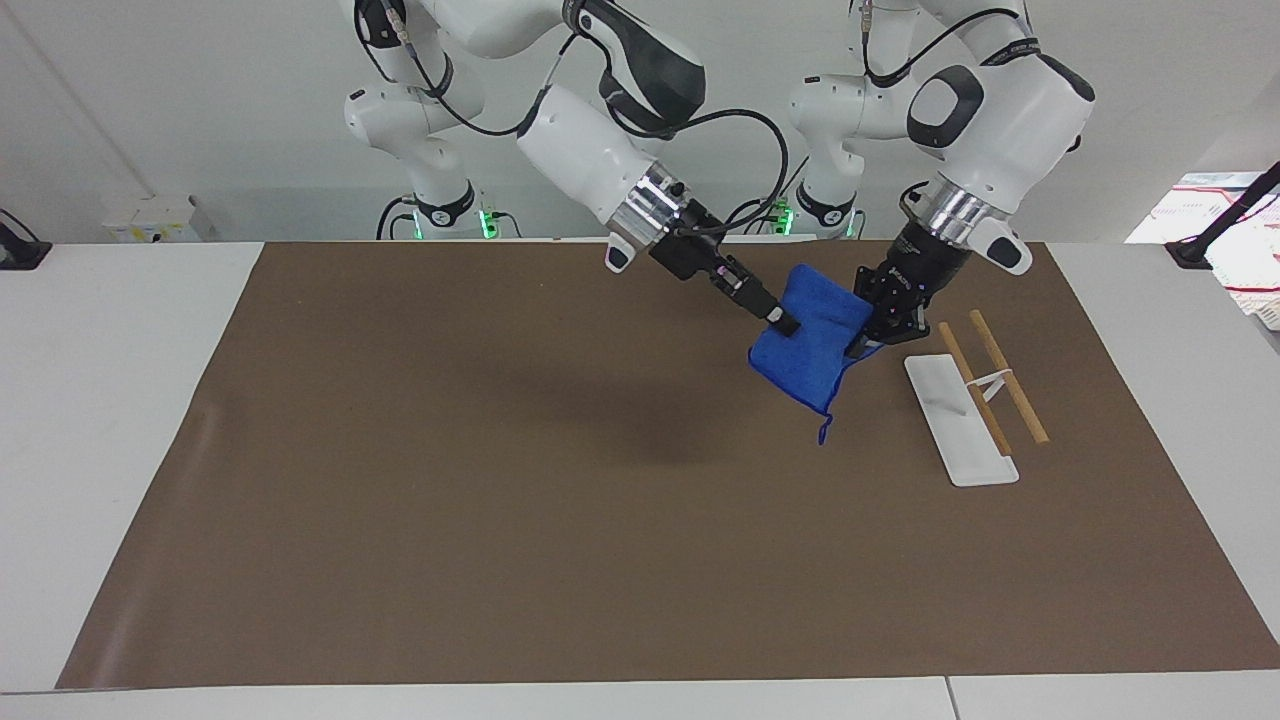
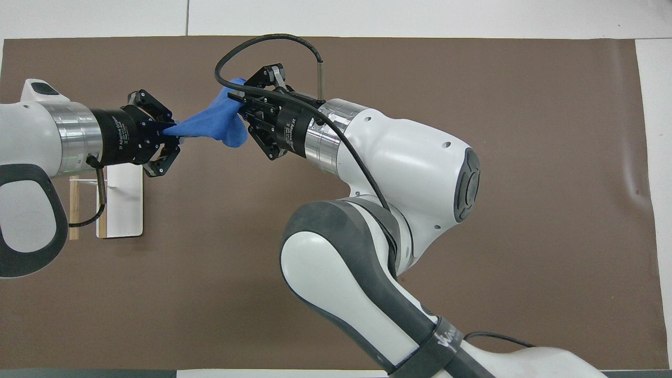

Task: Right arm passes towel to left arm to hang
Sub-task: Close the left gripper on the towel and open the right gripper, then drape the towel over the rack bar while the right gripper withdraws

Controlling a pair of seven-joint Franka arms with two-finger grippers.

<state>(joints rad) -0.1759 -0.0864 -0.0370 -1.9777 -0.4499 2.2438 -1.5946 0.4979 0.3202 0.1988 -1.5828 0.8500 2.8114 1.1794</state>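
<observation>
Robotics lab: two white arms [image 1: 600, 150] mounted at white table [image 1: 120, 400], brown mat [image 1: 500, 500] below grippers, bare walls.
</observation>
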